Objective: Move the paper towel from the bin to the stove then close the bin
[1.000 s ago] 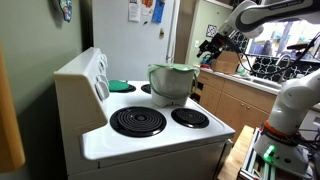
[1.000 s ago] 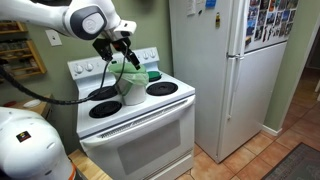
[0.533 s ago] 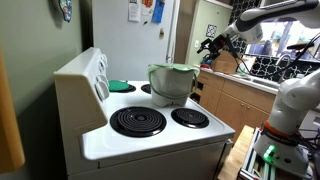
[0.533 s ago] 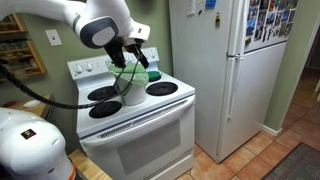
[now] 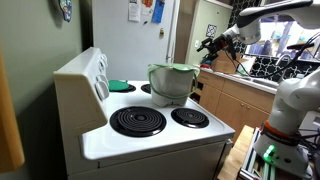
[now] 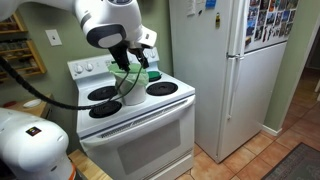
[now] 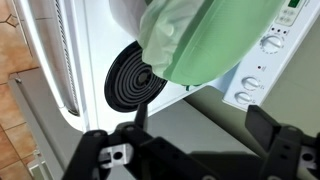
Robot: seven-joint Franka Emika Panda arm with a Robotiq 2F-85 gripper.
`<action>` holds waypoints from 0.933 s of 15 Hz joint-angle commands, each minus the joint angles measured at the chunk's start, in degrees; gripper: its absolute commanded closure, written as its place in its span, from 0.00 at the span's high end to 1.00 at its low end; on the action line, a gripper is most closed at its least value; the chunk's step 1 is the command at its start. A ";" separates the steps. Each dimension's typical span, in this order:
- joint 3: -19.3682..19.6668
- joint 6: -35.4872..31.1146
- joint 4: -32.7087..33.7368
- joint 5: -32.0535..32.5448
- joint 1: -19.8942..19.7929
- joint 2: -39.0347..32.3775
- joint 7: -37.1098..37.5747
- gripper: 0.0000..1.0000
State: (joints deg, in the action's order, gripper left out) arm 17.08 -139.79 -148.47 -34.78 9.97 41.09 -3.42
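Fingers (image 7: 118, 152) still above bin (image 7: 235, 45)

Front black coil burners (image 5: 138, 121) on the white electric stove (image 5: 100, 143) are wide open. The silvery-grey green-rimmed bin (image 5: 172, 85) hogs the middle, and the raised white control panel (image 5: 82, 80) walls off the back.

Stove (image 5: 150, 135) white all over, control panel included; burners (image 5: 137, 121) black, coils forming concentric rings. Bin (image 5: 172, 90) silvery-grey with a green rim; its lid (image 7: 230, 45) pale, milky green in the wrist view. Flat disc (image 5: 119, 86) teal. Fridge (image 6: 215, 70) white, its side patched with many-coloured photos (image 6: 265, 22). Cabinets (image 5: 235, 100) light wood-brown. Wall (image 6: 45, 62) dull olive green. Floor (image 6: 250, 155) reddish-brown tile. Robot arm (image 6: 110, 12) white with black joints.
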 commanded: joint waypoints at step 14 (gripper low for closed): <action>0.28 11.90 8.48 -3.21 -2.83 -8.56 1.16 1.00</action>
State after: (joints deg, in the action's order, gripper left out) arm 16.41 -135.04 -145.01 -35.63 8.06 37.71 -2.38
